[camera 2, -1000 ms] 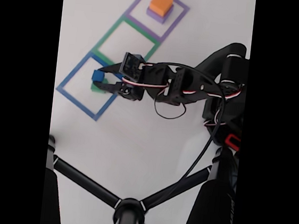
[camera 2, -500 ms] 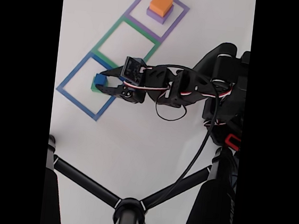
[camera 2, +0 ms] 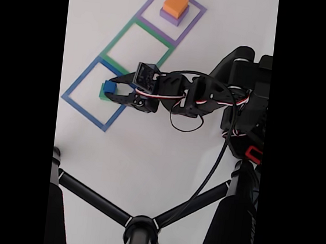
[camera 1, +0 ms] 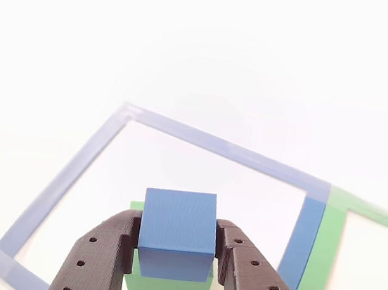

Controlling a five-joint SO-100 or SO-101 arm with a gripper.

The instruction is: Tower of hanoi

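bare white table all around the stacked blocks, tripod legs (black) nearer the camera

My dark brown fingers flank a blue block over a green block. Elsewhere, an orange block tops a purple block. Taped outlines: blue, green, purple.

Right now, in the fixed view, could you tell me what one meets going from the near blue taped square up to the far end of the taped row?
Blue taped outline holding the blue block stacked on the green block between the gripper fingers → green taped outline → purple taped outline holding the orange block on the purple block.
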